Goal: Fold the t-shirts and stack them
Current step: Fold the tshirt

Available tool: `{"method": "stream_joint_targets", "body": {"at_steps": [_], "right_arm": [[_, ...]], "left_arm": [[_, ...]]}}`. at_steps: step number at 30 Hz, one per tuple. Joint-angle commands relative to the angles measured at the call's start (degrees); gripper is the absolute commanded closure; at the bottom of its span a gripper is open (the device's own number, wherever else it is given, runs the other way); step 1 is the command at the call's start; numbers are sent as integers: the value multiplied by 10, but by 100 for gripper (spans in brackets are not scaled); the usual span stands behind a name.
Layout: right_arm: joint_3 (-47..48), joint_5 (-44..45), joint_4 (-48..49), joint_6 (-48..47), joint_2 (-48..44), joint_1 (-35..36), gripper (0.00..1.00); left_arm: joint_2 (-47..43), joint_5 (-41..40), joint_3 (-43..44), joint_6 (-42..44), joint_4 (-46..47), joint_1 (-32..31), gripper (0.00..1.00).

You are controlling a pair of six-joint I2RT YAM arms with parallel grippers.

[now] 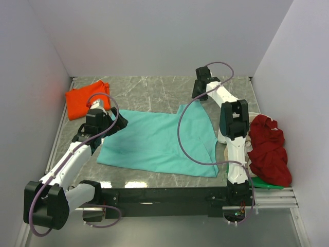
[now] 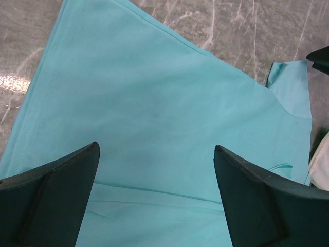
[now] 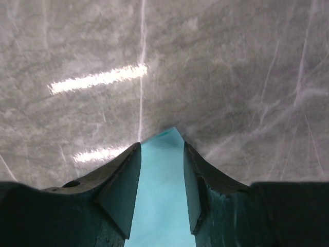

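Three shirts: teal cotton t-shirt [image 1: 154,141] centre, orange t-shirt [image 1: 82,103] upper left, dark red t-shirt [image 1: 267,149] right. Left gripper [image 2: 157,148] wide; right gripper [image 3: 162,145] narrow around teal corner.

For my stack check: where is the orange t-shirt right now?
Top view: the orange t-shirt lies at the far left corner of the table beside the left wall, just beyond the left hand, apart from the spread teal t-shirt.

The left claw [image 2: 157,148] hangs spread wide at mid-reach, while the right claw [image 3: 162,144], far out on its stretched arm, is still part open around the teal t-shirt's corner.
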Motion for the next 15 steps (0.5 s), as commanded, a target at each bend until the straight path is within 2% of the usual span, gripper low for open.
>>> {"method": "stream_joint_targets", "body": {"at_steps": [1,7,15], "right_arm": [[47,-1,-8,-6,18,-3,54],[94,-10,-43,0,53,-5,54],[77,4,-43,12,48,-6,57]], "left_arm": [[1,11,17,12,21,3,1],[5,14,20,14,21,3,1],[6,13,19,16,22,3,1]]}}
